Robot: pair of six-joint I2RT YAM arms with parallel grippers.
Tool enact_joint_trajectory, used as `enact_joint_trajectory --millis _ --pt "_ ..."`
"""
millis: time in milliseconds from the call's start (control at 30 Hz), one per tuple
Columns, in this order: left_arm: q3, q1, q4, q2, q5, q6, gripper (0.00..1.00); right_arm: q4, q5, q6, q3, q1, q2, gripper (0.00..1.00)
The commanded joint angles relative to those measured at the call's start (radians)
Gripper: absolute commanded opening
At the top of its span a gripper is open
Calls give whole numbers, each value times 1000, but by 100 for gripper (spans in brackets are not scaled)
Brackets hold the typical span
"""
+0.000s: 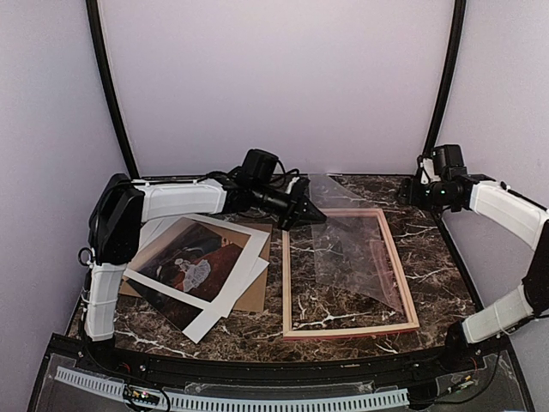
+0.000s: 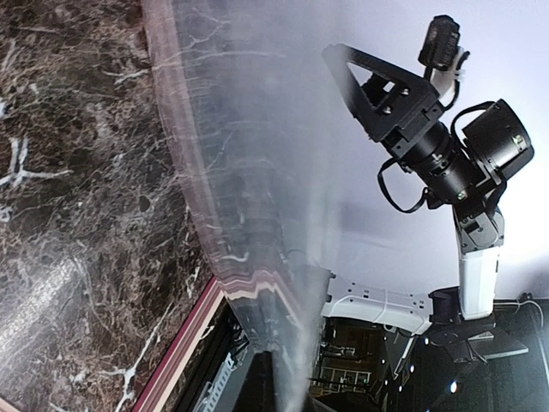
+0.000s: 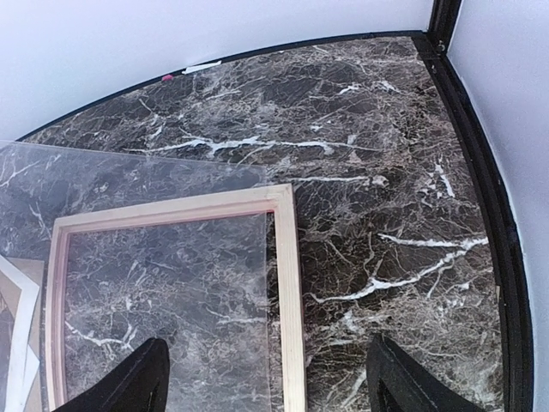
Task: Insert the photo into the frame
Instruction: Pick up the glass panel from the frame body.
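The left arm stretches level from the left edge to the centre of the top view. The left gripper is clenched on the edge of the clear sheet, which is tilted above the frame. The right arm is folded at the right edge. The right gripper is spread wide above the frame's upper right corner. The photo lies face up at centre left, beside the frame, on a white mat.

The clear sheet is blurring across the left wrist view, hiding the jaws of the left gripper; the frame is running off the right wrist view's bottom edge.
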State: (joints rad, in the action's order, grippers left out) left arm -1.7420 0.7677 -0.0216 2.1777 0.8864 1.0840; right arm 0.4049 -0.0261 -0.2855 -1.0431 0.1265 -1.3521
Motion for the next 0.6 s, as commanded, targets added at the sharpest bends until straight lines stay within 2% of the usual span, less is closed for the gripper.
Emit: enact_joint_trajectory --millis 0,267,567 --pt "-75 25 6 -79 23 -16 0 34 9 8 -25 -18 22 80" --pt "-170 58 16 -79 25 -12 0 71 22 14 -54 -51 48 80" --pt "-187 93 -45 -78 47 14 0 91 22 12 -75 -83 59 80"
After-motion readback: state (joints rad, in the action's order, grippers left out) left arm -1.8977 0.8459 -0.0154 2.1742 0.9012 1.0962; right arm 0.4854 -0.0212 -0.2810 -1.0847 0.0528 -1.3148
